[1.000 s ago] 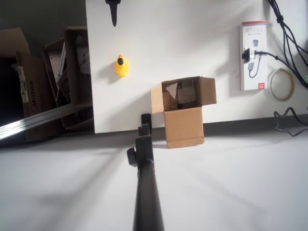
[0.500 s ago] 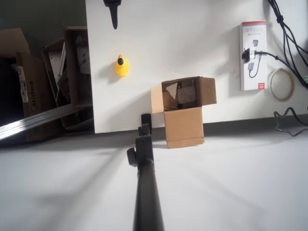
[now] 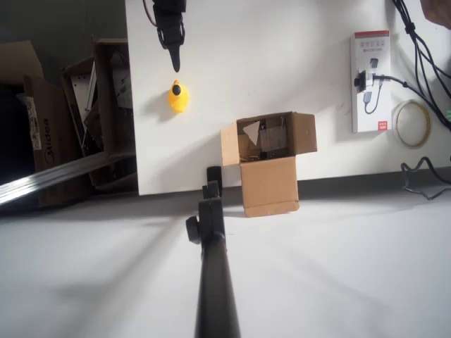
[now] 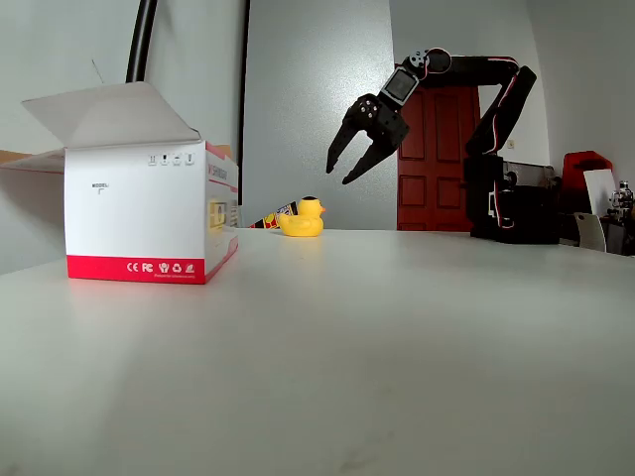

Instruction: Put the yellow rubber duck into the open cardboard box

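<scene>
Hovering, my gripper [image 4: 349, 171] partly open, empty, above yellow rubber duck [image 3: 178, 96]; grasp, carry, drop into open cardboard box [image 3: 268, 158] all remain.

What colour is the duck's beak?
Orange, on the yellow rubber duck; clearest in the fixed view, where the beak points right.

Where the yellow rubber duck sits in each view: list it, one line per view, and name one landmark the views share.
Overhead view: the yellow rubber duck sits upper left on the white table, just below the gripper tip and up-left of the open cardboard box.
Fixed view: the duck sits at centre on the table's far edge, below and left of the open gripper.
Shared landmark: the gripper.
</scene>
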Controlling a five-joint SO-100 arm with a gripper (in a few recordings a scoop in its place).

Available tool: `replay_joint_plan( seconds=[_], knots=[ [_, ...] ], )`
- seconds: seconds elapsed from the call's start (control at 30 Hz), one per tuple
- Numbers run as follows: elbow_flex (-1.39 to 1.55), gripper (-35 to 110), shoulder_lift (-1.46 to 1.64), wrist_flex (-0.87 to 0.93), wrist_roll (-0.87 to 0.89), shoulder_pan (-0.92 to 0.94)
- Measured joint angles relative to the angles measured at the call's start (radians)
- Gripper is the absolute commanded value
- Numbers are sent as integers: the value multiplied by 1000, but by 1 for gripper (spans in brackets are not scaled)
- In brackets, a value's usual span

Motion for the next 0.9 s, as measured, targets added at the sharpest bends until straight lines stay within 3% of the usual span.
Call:
replay_joint_plan(
  seconds=[0.27, 0.9],
  knots=[
    [-60, 26, -127, -49, 0, -2],
    [-71, 26, -308, -143, 0, 9]
  ],
)
